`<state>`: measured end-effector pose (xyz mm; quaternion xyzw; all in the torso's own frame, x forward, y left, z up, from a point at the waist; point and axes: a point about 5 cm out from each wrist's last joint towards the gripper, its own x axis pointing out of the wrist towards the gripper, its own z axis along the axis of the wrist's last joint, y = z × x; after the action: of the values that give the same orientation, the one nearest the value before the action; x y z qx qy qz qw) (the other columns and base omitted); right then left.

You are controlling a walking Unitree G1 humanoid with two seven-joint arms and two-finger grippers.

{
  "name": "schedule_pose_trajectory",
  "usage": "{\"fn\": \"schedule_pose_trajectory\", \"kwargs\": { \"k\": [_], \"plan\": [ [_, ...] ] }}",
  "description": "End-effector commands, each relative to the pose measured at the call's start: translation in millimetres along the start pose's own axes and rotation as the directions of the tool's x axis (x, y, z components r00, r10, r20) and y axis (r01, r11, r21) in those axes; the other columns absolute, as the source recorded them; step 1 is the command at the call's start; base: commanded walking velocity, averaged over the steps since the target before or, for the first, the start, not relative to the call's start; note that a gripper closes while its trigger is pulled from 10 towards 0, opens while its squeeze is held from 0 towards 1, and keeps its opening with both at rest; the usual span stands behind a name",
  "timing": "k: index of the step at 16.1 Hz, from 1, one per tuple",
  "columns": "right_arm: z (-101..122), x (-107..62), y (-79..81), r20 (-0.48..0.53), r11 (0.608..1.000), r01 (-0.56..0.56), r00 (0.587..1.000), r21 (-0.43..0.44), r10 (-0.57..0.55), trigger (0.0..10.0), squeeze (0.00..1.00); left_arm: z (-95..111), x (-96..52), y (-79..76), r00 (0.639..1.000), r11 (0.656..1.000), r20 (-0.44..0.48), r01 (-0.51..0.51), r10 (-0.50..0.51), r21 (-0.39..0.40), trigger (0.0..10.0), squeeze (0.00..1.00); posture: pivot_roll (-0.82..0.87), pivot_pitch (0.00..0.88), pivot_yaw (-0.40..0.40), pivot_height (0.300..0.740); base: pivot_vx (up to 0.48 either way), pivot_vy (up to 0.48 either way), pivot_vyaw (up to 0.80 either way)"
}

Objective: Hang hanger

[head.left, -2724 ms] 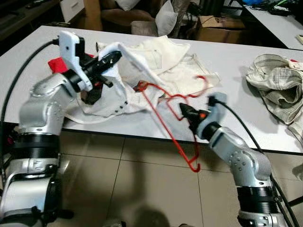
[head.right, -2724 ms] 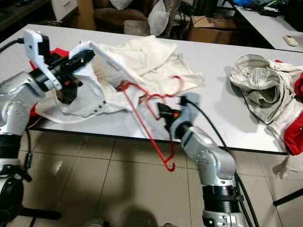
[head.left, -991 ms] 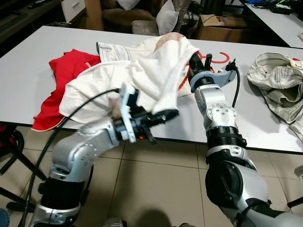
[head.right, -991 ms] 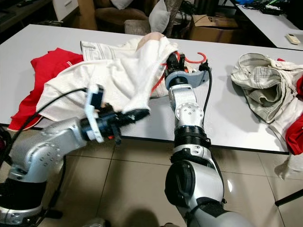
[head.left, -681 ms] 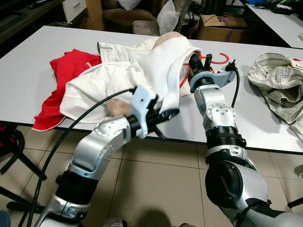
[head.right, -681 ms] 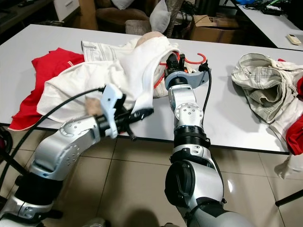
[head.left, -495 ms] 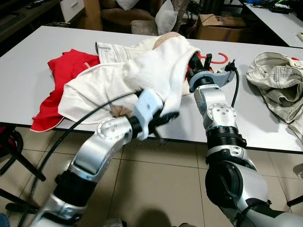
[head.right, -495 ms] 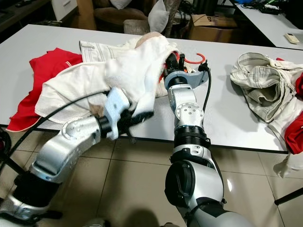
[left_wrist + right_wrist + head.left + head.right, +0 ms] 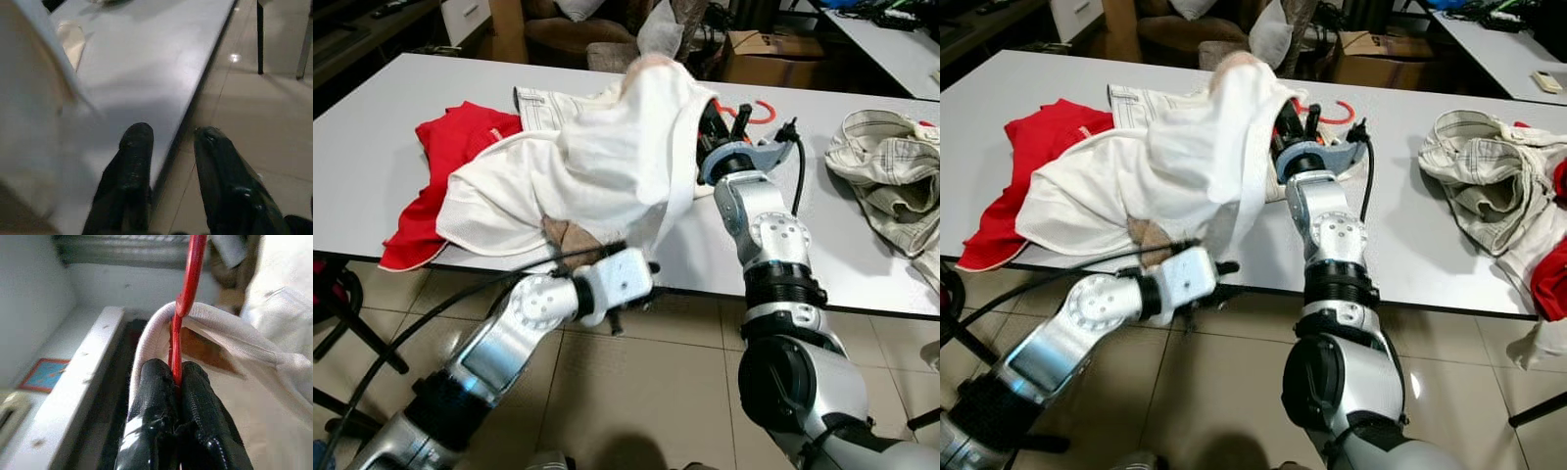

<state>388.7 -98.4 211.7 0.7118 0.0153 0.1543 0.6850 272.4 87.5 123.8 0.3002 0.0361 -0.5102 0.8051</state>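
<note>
A red wire hanger stands raised over the white table, its hook showing behind my right wrist. A white garment hangs draped over it and trails down onto the table. My right gripper is shut on the hanger's red wire, with the garment's collar looped just beyond the fingertips. My left gripper is open with nothing in it, low at the table's front edge, just below the garment's hanging hem.
A red garment lies under the white one at the left. A heap of beige striped clothes sits at the table's right end. A cardboard box and cushions stand behind the table. Tiled floor lies in front.
My left arm has dropped from the garment's hem to the table's front edge. My right gripper has lifted the hanger and garment slightly higher.
</note>
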Motion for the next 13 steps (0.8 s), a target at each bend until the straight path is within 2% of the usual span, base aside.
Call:
{"fn": "schedule_pose_trajectory", "kwargs": {
  "k": [1, 3, 4, 6, 7, 8, 9, 10, 11, 12, 13],
  "plan": [
    [-21.0, -10.4, -8.3, -0.071, 0.994, -0.052, 0.996, 0.091, 0.058, 10.0, 0.0, -9.0, -9.2, -8.8, 1.0, 0.999, 0.0, 0.028, -0.028, -0.028, 10.0, 1.0, 0.04, 0.0, -0.04, 0.74, 0.0, 0.0, 0.0],
    [-19.7, -18.4, -7.2, -0.122, 0.992, -0.104, 0.986, 0.066, 0.112, 10.0, 0.0, -12.9, -24.2, -15.0, 0.999, 0.989, 0.047, 0.031, -0.024, -0.147, 10.0, 1.0, 0.05, 0.0, -0.046, 0.74, 0.0, 0.0, 0.0],
    [-16.5, -28.8, -7.2, -0.17, 0.986, -0.159, 0.972, 0.04, 0.164, 10.0, 0.0, -14.0, -42.3, -21.2, 0.995, 0.964, 0.098, 0.032, -0.006, -0.264, 10.0, 1.0, 0.05, 0.0, -0.05, 0.74, 0.0, 0.0, 0.0],
    [-9.6, -47.1, -6.9, -0.247, 0.971, -0.238, 0.942, -0.02, 0.226, 10.0, 0.0, -18.9, -73.9, -25.1, 0.991, 0.913, 0.117, -0.004, 0.057, -0.407, 10.0, 1.0, 0.06, 0.0, -0.064, 0.74, 0.0, 0.0, 0.0],
    [-7.4, -53.9, -7.6, -0.284, 0.965, -0.255, 0.931, -0.055, 0.229, 10.0, 0.0, -22.6, -86.5, -23.1, 0.99, 0.894, 0.102, -0.044, 0.1, -0.447, 10.0, 1.0, 0.06, 0.0, -0.069, 0.74, 0.0, 0.0, 0.0],
    [-4.2, -67.8, -6.0, -0.363, 0.942, -0.305, 0.901, -0.139, 0.238, 10.0, 0.0, -27.4, -110.1, -15.5, 0.975, 0.852, 0.063, -0.153, 0.212, -0.5, 10.0, 0.74, 0.07, 0.0, -0.081, 0.74, 0.0, 0.0, 0.0],
    [-3.3, -77.5, -5.2, -0.409, 0.928, -0.332, 0.88, -0.166, 0.242, 10.0, 0.0, -27.9, -122.6, -10.9, 0.955, 0.82, 0.053, -0.222, 0.293, -0.528, 10.0, 0.62, 0.07, 0.0, -0.082, 0.74, 0.0, 0.0, 0.0],
    [-5.3, -106.0, -0.4, -0.533, 0.887, -0.416, 0.806, -0.199, 0.258, 10.0, 0.0, -25.8, -151.1, -3.2, 0.885, 0.722, 0.017, -0.367, 0.464, -0.586, 10.0, 0.08, 0.05, 0.0, -0.074, 0.74, 0.0, 0.0, 0.79],
    [-6.4, -113.1, 1.3, -0.561, 0.877, -0.437, 0.785, -0.201, 0.262, 10.0, 0.0, -24.2, -156.1, -3.3, 0.874, 0.709, 0.017, -0.383, 0.486, -0.592, 10.0, 0.07, 0.05, 0.0, -0.074, 0.74, 0.0, 0.0, 0.79],
    [-10.4, -128.9, 6.1, -0.626, 0.854, -0.479, 0.734, -0.201, 0.264, 10.0, 0.0, -20.9, -165.1, -4.6, 0.853, 0.675, 0.012, -0.404, 0.521, -0.617, 10.0, 0.0, 0.05, 0.029, -0.076, 0.74, 0.0, 0.0, 0.79],
    [-11.7, -141.6, 9.7, -0.663, 0.846, -0.503, 0.697, -0.178, 0.275, 10.0, 0.0, -17.0, -171.4, -6.2, 0.842, 0.652, 0.001, -0.418, 0.54, -0.633, 10.0, 0.0, 0.06, 0.049, -0.088, 0.74, 0.0, 0.0, 0.79]
  ]
}}
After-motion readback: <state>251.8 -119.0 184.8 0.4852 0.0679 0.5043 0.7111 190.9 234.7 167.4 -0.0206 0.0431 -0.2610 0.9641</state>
